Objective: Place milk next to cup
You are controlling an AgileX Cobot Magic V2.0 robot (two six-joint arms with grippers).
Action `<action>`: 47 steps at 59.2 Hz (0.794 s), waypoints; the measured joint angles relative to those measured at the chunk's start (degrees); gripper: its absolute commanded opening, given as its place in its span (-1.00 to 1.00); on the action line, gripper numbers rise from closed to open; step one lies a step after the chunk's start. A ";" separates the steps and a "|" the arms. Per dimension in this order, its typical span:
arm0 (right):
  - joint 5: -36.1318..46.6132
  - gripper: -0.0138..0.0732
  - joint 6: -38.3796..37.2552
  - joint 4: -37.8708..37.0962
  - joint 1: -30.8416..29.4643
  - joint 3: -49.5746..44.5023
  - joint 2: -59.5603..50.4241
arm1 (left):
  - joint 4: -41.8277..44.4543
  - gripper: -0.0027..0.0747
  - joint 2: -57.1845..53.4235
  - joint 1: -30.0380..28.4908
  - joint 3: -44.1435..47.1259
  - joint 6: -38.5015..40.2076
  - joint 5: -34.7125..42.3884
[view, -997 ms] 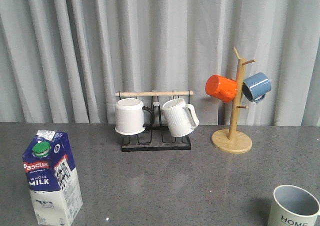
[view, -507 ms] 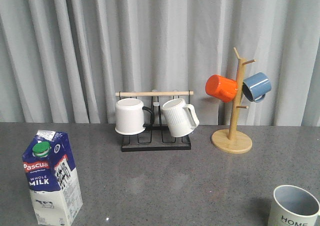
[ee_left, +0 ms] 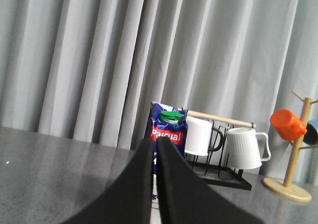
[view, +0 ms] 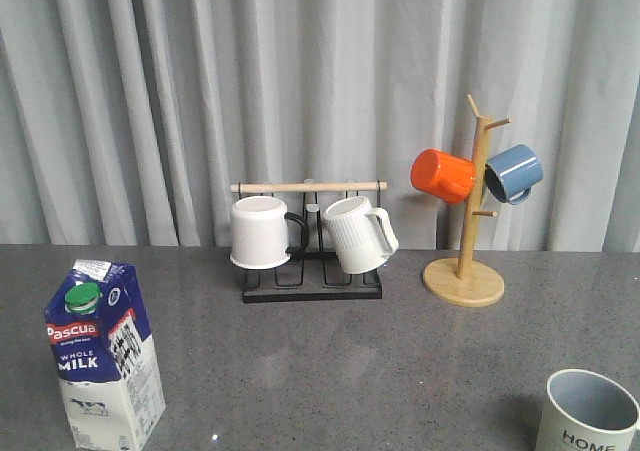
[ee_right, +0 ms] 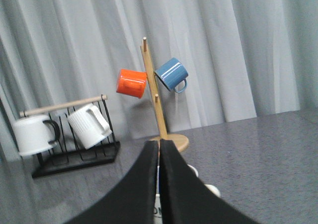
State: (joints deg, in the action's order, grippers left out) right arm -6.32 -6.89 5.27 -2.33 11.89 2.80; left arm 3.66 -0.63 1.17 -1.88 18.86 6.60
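grey curtains and tabletop look unchanged from a second ago: the milk (view: 103, 356) still stands at lower left of the front view, well apart from the cup (view: 590, 413) at lower right, both grippers' fingers pressed together, empty, task unstarted.

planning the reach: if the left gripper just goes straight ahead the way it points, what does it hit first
Most likely the milk: the shut left gripper points at it, with nothing visible between. The gap is hard to judge.
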 measured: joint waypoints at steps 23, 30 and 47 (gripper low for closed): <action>-8.53 0.48 0.61 -1.69 0.00 9.69 10.95 | -1.13 -0.01 0.00 0.00 -12.94 1.26 -22.63; -6.36 0.48 0.61 -1.15 0.00 9.69 11.07 | -2.33 0.25 -0.05 0.00 -13.34 4.29 -19.63; -14.54 0.48 0.61 -3.28 0.00 15.66 13.36 | -3.19 0.32 7.19 0.00 -19.63 3.15 -22.83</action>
State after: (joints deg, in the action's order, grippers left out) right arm -20.86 -6.28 1.99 -2.33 27.55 16.16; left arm 0.46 6.56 1.17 -21.50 22.01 -16.23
